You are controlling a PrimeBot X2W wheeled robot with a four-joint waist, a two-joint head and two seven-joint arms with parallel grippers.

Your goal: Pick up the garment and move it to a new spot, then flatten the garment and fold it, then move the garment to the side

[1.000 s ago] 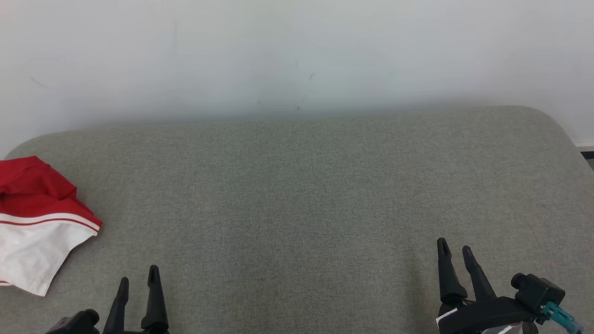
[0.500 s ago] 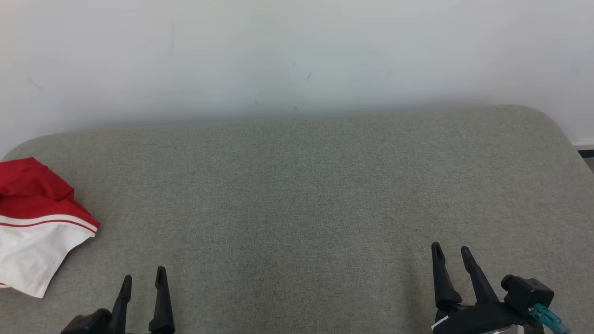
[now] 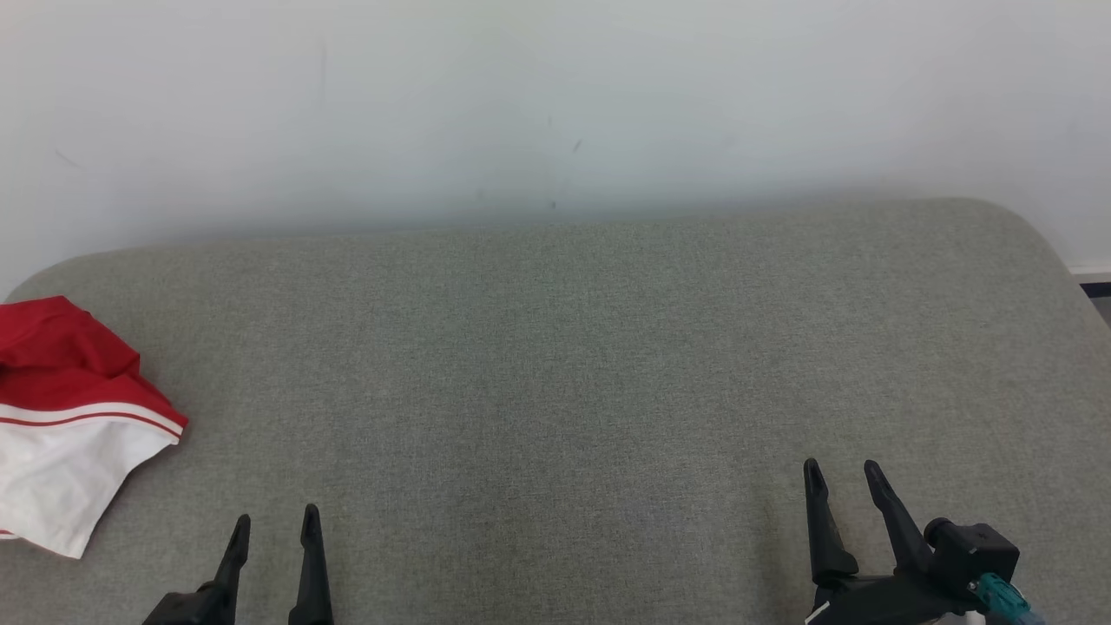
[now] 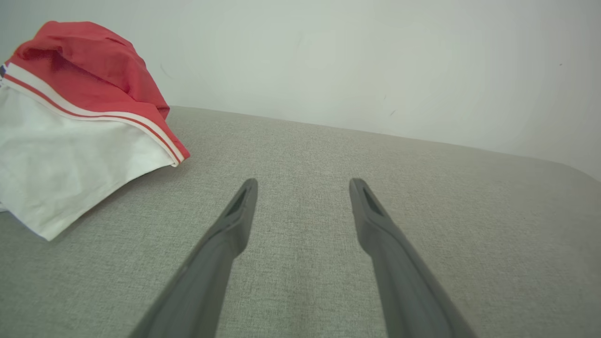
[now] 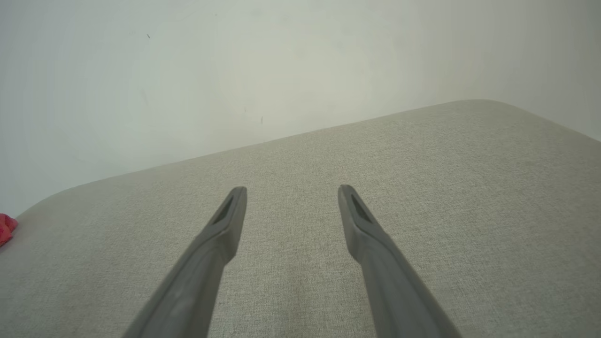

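Two grippers sat low in the head view, the left gripper (image 3: 276, 521) and the right gripper (image 3: 841, 473), each with fingers (image 3: 311, 555) spread and empty; the red-and-white garment (image 3: 69, 417) lay crumpled at the far left edge of the grey fabric surface (image 3: 555, 347). From the left wrist, the garment (image 4: 80, 126) lay near, up-left of the spread fingers. From the right wrist, a red sliver of it (image 5: 5, 227) showed well apart, so the left arm looked nearer

The garment (image 3: 69, 373), at the cushion's (image 3: 555, 347) left edge, runs out of my head view leftward; full shape undeterminable. My left gripper (image 3: 276, 514) and right gripper (image 3: 841, 463) are cut off below the fingers.
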